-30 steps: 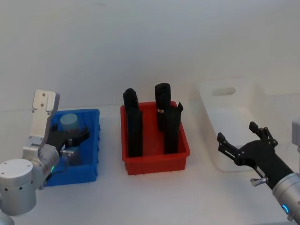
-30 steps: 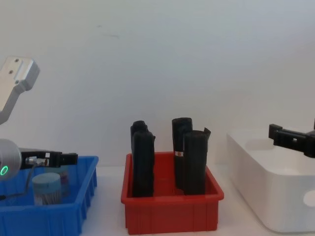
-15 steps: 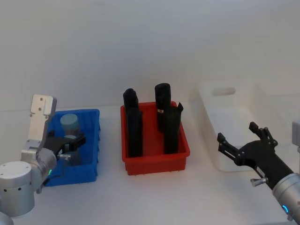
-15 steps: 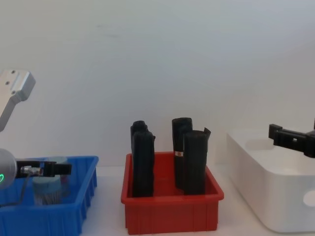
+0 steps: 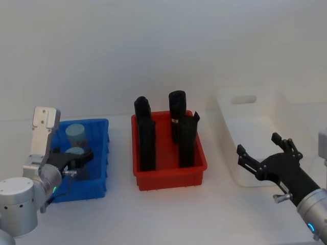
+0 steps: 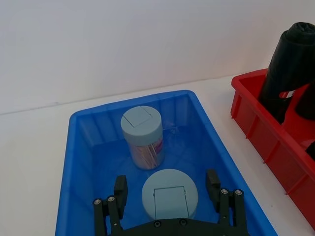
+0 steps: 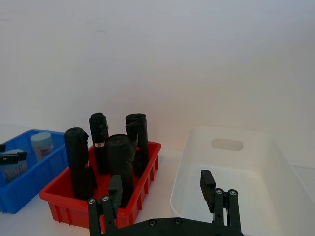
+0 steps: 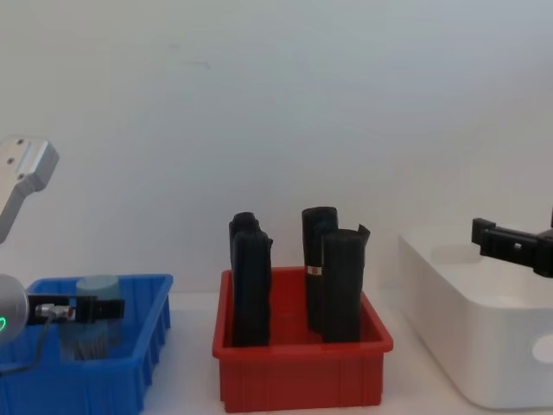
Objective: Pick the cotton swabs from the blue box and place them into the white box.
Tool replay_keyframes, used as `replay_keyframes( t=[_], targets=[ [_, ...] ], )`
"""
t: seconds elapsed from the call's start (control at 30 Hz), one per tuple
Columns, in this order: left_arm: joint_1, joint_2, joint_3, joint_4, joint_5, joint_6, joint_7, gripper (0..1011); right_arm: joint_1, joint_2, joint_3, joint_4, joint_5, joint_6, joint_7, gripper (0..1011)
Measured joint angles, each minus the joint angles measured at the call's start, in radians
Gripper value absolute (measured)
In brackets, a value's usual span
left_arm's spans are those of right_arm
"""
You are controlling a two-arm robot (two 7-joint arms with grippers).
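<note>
**Left pincer straddling a jar in the blue box**

My left pincer (image 6: 166,186) is hanging spread, a finger on each side of the nearer of the cotton swabs (image 6: 170,196) without pressing it. That jar is sitting toward the near edge of the blue box (image 6: 74,120). A second jar (image 6: 142,129) is standing by its far edge. On the table (image 5: 168,214), a red bin (image 5: 171,176) of tall black rolls (image 5: 147,138) is standing between this box and the white box (image 5: 226,125). My right pincer (image 5: 258,144) is hovering spread at the white box's near edge.

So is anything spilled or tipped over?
Nothing stands out. Both cotton swab jars stand upright, lids on, in the blue box; the open left gripper straddles the nearer one. Black rolls stand in the red bin. The right gripper hangs open near the white box.
</note>
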Motion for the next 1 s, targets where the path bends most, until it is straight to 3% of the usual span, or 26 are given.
replay_keyframes(
  t=[0.27, 0.4, 0.53, 1.0],
  targets=[
    [-0.010, -0.006, -0.001, 0.028, -0.005, -0.006, -0.015, 883, 0.000, 0.000, 0.000, 0.000, 0.000, 0.000, 0.000, 1002],
    [-0.013, -0.009, -0.002, 0.039, -0.006, -0.011, -0.021, 739, 0.000, 0.000, 0.000, 0.000, 0.000, 0.000, 0.000, 1002],
    [-0.013, -0.010, -0.002, 0.040, -0.006, -0.014, -0.024, 670, 0.000, 0.000, 0.000, 0.000, 0.000, 0.000, 0.000, 1002],
    [0.005, 0.005, -0.006, -0.059, 0.045, -0.007, -0.048, 669, 0.000, 0.000, 0.000, 0.000, 0.000, 0.000, 0.000, 1002]
  ],
)
